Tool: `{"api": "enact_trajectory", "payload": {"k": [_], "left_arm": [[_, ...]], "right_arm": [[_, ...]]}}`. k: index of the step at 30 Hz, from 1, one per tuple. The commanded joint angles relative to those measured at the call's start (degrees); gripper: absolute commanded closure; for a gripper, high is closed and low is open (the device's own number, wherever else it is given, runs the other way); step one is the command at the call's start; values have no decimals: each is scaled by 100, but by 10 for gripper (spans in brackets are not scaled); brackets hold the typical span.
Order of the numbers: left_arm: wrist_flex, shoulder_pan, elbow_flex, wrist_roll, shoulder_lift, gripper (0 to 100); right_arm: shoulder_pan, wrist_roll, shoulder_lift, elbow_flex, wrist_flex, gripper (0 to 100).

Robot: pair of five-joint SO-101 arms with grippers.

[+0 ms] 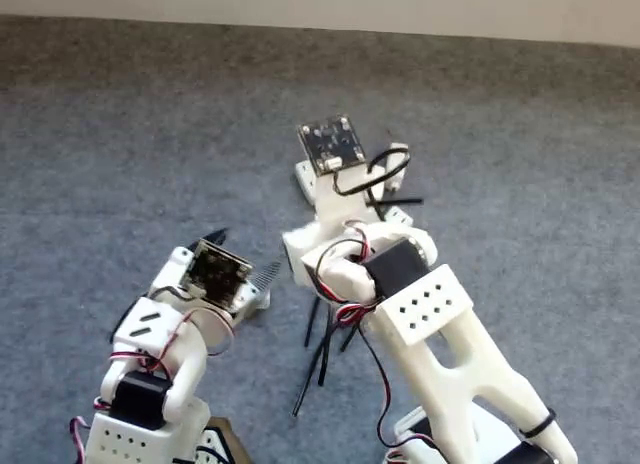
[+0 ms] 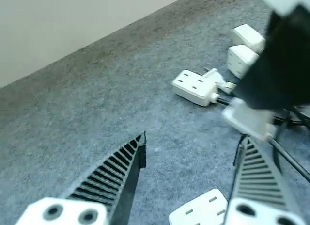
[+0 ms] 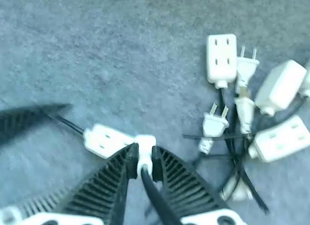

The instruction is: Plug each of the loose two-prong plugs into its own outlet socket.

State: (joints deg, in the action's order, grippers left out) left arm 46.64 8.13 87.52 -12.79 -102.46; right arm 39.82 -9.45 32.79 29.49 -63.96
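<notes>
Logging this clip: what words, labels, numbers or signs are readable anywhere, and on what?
No text can be read.
Circuit board on the farther wrist: markings too small to read.
Outlet socket and the plug in the right gripper: plain white, no print visible.

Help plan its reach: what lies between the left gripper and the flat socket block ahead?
Left wrist view: bare carpet between left gripper and socket block.

Carpet (image 1: pixel 120 134) rough, matt – plug (image 3: pixel 144 141) smooth plastic
</notes>
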Motion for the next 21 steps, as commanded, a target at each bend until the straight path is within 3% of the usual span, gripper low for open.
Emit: {"api": "enact_trajectory", "payload": {"k": [1,7,10,13,17,21], "left_arm": [[-149,-101,-31,-9,-13,722],[-167,-215,-48,-18,-13,723],[-343,-1244,-189,132,-4,723],[-659,-2290,-277,826,31,723],[-879,-2651,-681,914,716,723],[-1029,-2914,-1815,923,2220,723]], "right_arm": [[-66,229,119,-189,-84,993],[-75,264,110,-180,-84,993],[-75,264,75,-171,-84,993],[-66,229,-347,-233,-84,993],[-57,0,-1367,-857,-84,993],[-40,-141,-2097,-1534,-84,993]]}}
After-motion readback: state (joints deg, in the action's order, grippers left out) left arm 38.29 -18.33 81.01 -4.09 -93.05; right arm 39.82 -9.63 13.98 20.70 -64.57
